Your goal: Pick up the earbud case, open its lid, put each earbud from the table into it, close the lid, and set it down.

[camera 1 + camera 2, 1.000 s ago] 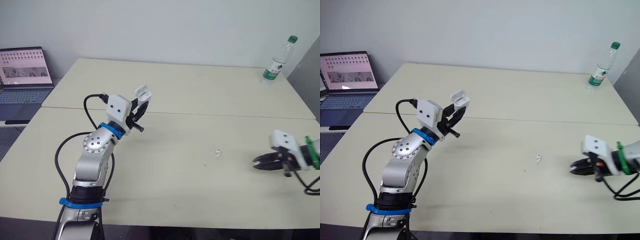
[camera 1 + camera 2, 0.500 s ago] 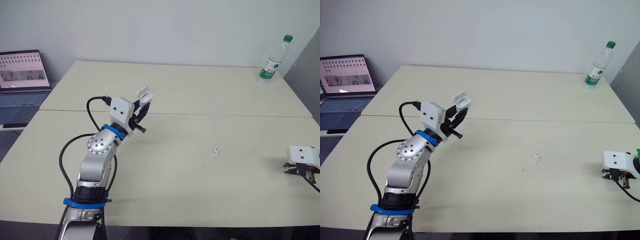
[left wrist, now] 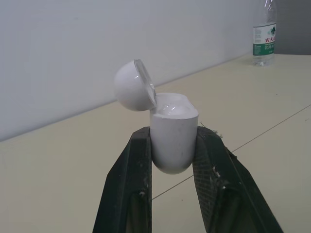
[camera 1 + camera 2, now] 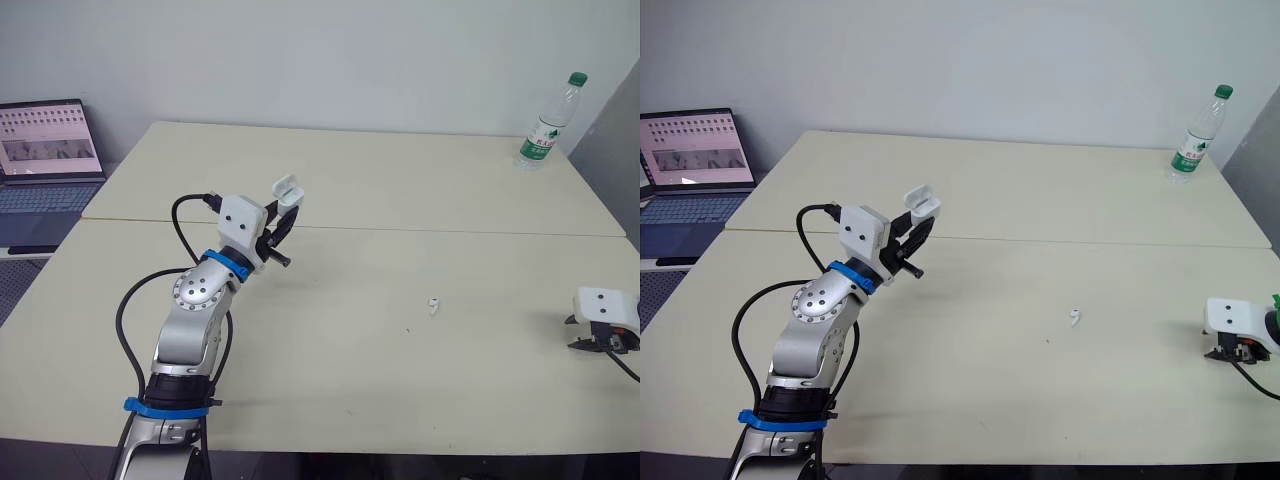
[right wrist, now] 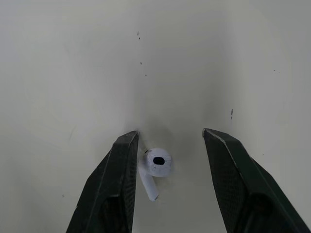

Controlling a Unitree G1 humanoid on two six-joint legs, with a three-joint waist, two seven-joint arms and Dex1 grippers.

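Over worktop [image 4: 400, 200], head view: left hand [image 4: 281, 222] pinching earbud case [image 4: 288, 190], well left of loose earbud [image 4: 433, 305] lying on worktop; right hand [image 4: 580, 344] well right of that earbud. Left wrist view: case squeezed between both fingers [image 3: 131, 184], lid [image 3: 132, 92] flipped open. Right wrist view: right hand spread, second earbud [image 5: 154, 167] on worktop between fingers, ungripped.

Laptop [image 4: 50, 150] cut off at L edge. Right hand [image 4: 588, 344] half hidden under its housing. Earbud case [image 3: 173, 131] interior unseen; mid-surface earbud [image 4: 434, 306] too small for detail.
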